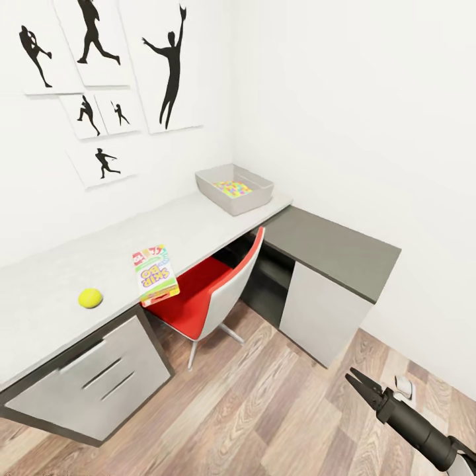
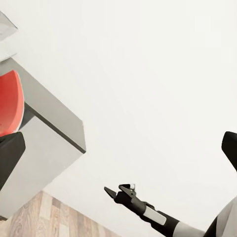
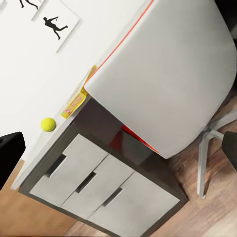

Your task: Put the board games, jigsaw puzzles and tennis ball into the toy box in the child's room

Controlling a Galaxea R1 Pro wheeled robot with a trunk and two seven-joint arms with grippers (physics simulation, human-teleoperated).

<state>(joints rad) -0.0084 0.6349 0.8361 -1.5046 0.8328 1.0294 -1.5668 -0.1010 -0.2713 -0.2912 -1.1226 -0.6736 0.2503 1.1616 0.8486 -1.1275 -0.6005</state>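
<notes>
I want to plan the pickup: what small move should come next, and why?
Probably roll closer to the table: the open right gripper hangs low over the floor, apart from the board game and tennis ball lying on the top.

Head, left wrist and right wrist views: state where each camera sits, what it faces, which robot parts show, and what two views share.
Head view: high, looking down at the long pale grey desk top, the shallow light grey toy box and the red-and-grey chair; the right gripper shows, open.
Left wrist view: faces the white wall and the dark grey cabinet; the right gripper shows.
Right wrist view: faces the chair back and grey drawers.
Shared: head and right wrist views both show the yellow-green tennis ball.
</notes>
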